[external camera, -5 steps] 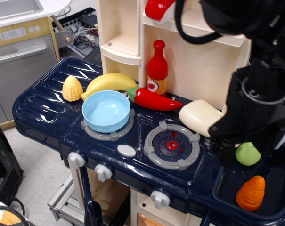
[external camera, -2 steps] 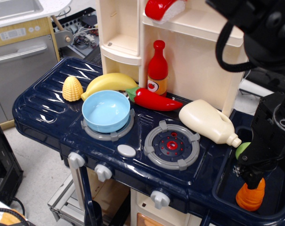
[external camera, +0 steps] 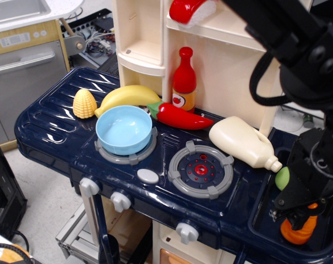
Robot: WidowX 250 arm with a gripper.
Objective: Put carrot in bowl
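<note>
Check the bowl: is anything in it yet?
Empty. The bowl shows only its bare blue inside on the left burner, and the carrot sits in the sink at far right, under the gripper.

- My tool (external camera: 299, 215) is down in the sink (external camera: 265, 212) at the counter's (external camera: 50, 129) right end, directly over the carrot (external camera: 298, 231); jaw state cannot be determined.
- The bowl (external camera: 124, 130) sits on the left burner (external camera: 124, 154), well apart from the carrot.
- The jug (external camera: 242, 143) lies beside the right burner (external camera: 201, 169).
</note>
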